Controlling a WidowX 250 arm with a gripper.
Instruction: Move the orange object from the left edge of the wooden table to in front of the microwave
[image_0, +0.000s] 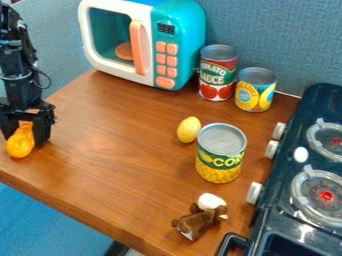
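At the far left of the camera view, the black gripper (25, 131) hangs low over the table's left part, shut on an orange-yellow toy (21, 142). The toy's upper part sits between the two fingers, and its rounded lower end bulges out beneath them. Whether the toy touches the tabletop, I cannot tell. A yellow egg-shaped toy (189, 130) lies right of the table's middle, beside a corn can (221, 153) that stands upright. Nearer the front edge lies a brown and white plush toy (200, 217).
A teal and white toy microwave (180, 45) stands at the back. Right of it are a tomato sauce can (217, 73) and a yellow-labelled can (255, 90). A dark toy stove (287, 165) with knobs borders the wooden table (127, 150) on the right.
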